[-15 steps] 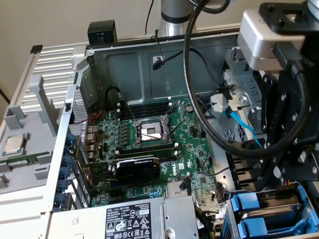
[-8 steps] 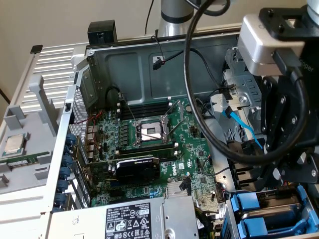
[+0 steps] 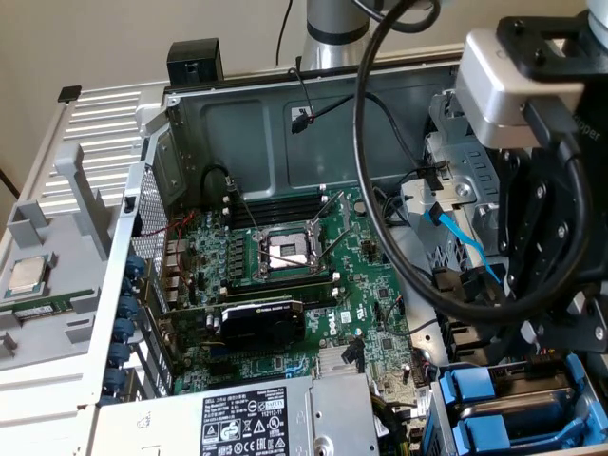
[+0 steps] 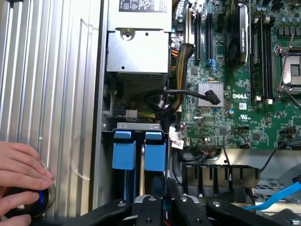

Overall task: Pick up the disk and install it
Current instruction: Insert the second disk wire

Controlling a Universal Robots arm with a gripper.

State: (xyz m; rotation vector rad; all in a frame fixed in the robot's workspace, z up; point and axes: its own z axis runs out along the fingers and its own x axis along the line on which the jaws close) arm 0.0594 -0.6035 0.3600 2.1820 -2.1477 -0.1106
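Looking across the exterior view first, the open computer case (image 3: 285,95) lies on the table with its motherboard (image 3: 285,275) exposed, the empty processor socket (image 3: 285,249) in the middle and a black graphics card (image 3: 256,321) below it. A small processor chip (image 3: 27,275) rests on the grey tray (image 3: 57,313) at the exterior view's left. The gripper (image 3: 560,323) hangs over the drive bay (image 3: 513,408) at the exterior view's lower right, where blue plastic carriers (image 3: 475,389) show beneath it. A thick black cable (image 3: 366,142) loops from the arm across the case.

From the wrist view, two blue carrier ends (image 4: 124,149) sit side by side in the bay, and the gripper's black linkage (image 4: 164,207) is directly over the slot just beside them. The jaws are drawn nearly together, with no disk between them; the blue beneath them belongs to the carriers sitting in the bay. A person's hand (image 4: 21,176) rests on a dark round object (image 4: 35,200) on the ribbed grey panel (image 4: 47,94).

As a judgement, the risk is a tilted disk jamming against the bay rails or the neighbouring carriers. The loose cables (image 4: 164,101) near the bay could snag, and the looping arm cable could catch the case wall.
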